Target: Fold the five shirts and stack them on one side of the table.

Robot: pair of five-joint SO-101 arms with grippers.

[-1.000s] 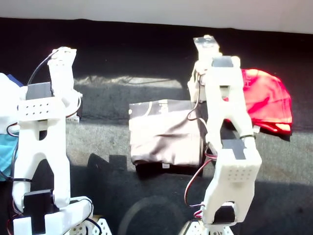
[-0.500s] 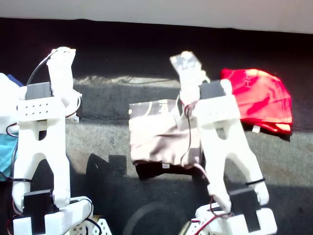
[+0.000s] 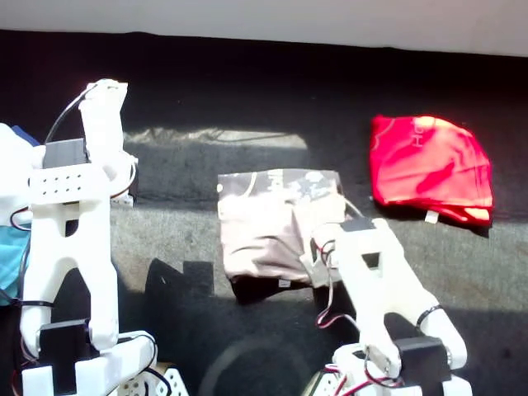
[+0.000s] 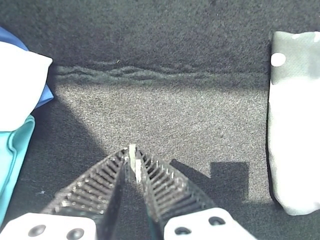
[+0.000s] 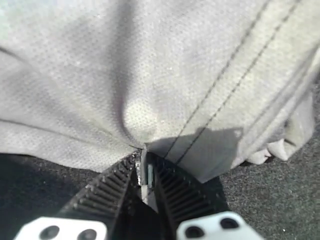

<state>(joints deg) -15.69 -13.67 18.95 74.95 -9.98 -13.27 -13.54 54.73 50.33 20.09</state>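
The grey shirt (image 3: 276,223) lies folded into a rough rectangle in the middle of the dark tabletop (image 3: 181,99), mostly in sunlight with a strip along its far edge in shadow. The right arm (image 3: 379,280) is bent low over the shirt's near right corner. In the right wrist view the right gripper (image 5: 145,167) is closed, its ribbed fingers (image 5: 112,187) pinching a small pucker of the grey cloth at their tips. The fabric fans out from that pinch, with two lines of stitching running across it.

The red shirt (image 3: 429,169) sits well apart from the grey one, toward the right edge of the tabletop. It is loosely bunched rather than squared, with a small white tag (image 3: 431,216) showing at its near side.

At the left edge of the tabletop three more shirts lie together. A white shirt (image 3: 12,165) rests on top, a blue shirt (image 3: 25,134) peeks out behind it, and a teal shirt (image 3: 10,256) lies on the nearer side.

The left arm (image 3: 70,214) stands just beside this pile, between it and the grey shirt. In the left wrist view the left gripper (image 4: 132,160) hangs over bare tabletop with its fingertips pressed together and nothing between them. The white, blue and teal shirts lie to one side of it and the edge of the grey shirt to the other.
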